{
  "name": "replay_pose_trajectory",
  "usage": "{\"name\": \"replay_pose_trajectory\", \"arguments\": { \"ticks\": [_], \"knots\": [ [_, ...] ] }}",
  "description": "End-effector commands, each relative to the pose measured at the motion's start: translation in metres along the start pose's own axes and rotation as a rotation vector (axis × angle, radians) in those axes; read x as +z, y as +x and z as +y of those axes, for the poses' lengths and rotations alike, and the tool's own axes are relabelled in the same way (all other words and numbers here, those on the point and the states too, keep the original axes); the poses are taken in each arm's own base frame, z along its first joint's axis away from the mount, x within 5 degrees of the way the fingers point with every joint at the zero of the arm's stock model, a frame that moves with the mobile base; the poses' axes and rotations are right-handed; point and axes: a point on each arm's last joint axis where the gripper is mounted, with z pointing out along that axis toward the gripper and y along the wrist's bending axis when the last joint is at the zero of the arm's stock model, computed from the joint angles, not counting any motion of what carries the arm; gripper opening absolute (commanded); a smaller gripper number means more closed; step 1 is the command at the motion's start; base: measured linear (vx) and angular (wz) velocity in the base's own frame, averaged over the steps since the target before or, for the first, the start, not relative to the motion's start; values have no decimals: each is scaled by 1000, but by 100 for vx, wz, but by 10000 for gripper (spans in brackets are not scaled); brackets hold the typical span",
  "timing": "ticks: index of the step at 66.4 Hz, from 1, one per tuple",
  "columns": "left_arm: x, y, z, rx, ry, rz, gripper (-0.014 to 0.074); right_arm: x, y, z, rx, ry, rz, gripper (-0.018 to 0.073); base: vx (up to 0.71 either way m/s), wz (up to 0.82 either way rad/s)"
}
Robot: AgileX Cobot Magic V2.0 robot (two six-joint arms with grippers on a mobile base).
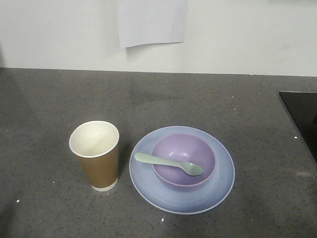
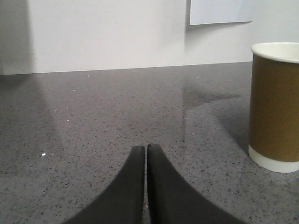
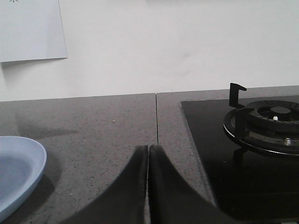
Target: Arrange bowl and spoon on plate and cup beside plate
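Observation:
The lavender bowl (image 1: pixel 183 159) sits in the middle of the pale blue plate (image 1: pixel 216 191). A mint-green spoon (image 1: pixel 168 163) lies across the bowl's rim, head to the right. The brown paper cup (image 1: pixel 95 155) stands upright just left of the plate. In the left wrist view the cup (image 2: pixel 274 106) is at the right, and my left gripper (image 2: pixel 145 148) is shut and empty low over the counter. My right gripper (image 3: pixel 148 148) is shut and empty, with the plate's edge (image 3: pixel 21 175) to its left. Neither gripper appears in the front view.
A black glass hob (image 3: pixel 243 158) with a metal burner grate (image 3: pixel 264 121) lies to the right of my right gripper; its corner (image 1: pixel 302 116) shows at the right of the front view. A white wall with a paper sheet (image 1: pixel 152 22) backs the grey counter.

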Motion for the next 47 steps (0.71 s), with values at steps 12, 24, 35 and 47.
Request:
{"name": "replay_pose_trajectory", "arguments": {
  "ticks": [12, 24, 35, 47],
  "knots": [
    [0, -8, -1, -12, 10, -67, -8, -1, -6, 1, -6, -9, -76, -3, 0, 0],
    [0, -8, -1, -12, 10, -67, -8, -1, -6, 1, -6, -9, -76, -3, 0, 0],
    [0, -8, -1, -12, 10, -67, -8, -1, -6, 1, -6, -9, -76, -3, 0, 0],
    [0, -8, -1, -12, 10, -67, -8, -1, -6, 1, -6, -9, -76, -3, 0, 0]
  ]
}}
